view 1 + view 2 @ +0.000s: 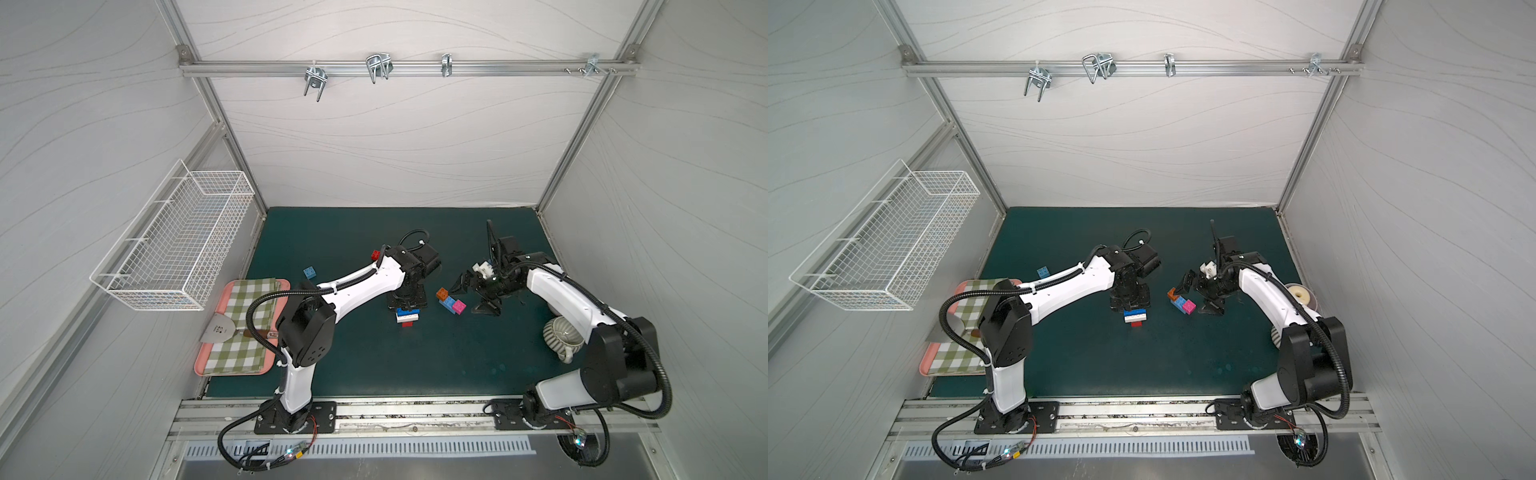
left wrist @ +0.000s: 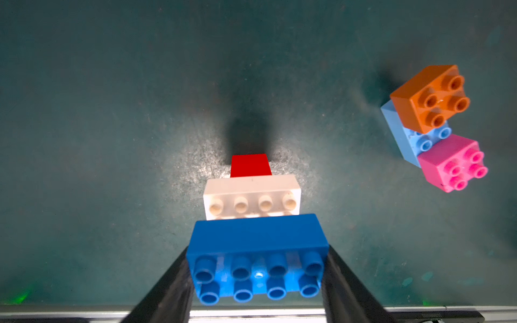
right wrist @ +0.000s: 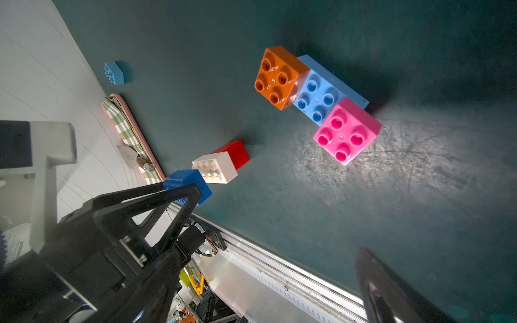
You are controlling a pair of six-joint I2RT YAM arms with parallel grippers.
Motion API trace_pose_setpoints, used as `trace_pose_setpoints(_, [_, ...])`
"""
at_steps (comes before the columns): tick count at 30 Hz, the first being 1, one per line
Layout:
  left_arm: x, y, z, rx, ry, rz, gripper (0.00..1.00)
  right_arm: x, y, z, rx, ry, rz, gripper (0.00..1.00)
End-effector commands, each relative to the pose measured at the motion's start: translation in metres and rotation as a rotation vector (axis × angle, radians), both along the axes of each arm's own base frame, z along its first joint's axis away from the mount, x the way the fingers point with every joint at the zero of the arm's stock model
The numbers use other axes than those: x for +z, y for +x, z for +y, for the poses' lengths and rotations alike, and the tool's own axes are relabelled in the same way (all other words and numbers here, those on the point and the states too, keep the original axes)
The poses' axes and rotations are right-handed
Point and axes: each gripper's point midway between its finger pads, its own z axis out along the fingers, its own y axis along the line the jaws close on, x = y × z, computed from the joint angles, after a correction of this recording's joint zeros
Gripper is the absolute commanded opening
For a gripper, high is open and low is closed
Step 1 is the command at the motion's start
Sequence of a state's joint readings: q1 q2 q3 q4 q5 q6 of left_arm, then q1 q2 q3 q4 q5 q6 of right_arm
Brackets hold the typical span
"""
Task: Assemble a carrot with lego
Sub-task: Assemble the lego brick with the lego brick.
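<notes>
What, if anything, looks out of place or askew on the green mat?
Nothing spilled or broken. The small orange square brick and pink square brick overhang the light blue brick beneath them instead of sitting squarely on it. A small red brick lies stray, partly hidden behind the left arm.

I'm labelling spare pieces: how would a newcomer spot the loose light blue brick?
Find the pink tray with the checked cloth at the left edge of the green mat. Just past its far corner, a small light blue brick lies on the mat. Unlike the longer light blue brick, it sits alone with nothing stacked on it.
</notes>
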State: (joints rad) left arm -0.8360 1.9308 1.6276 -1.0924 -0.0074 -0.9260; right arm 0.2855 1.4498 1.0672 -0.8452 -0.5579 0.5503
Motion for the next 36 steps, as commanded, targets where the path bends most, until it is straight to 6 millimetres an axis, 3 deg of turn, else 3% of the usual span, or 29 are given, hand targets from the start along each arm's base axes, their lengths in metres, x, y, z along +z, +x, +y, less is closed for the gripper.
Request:
trace_pose_setpoints(1, [0.002,0.000,0.000,0.022,0.021,0.014,0.35,0.005,-0.001,-0.003,0.003,0.003,-0.016,0.99])
trace_pose_setpoints(36, [-0.022,0.004,0.005,0.103,0.007,0.088,0.35,0.003,-0.001,-0.004,-0.002,-0.005,-0.001,0.99])
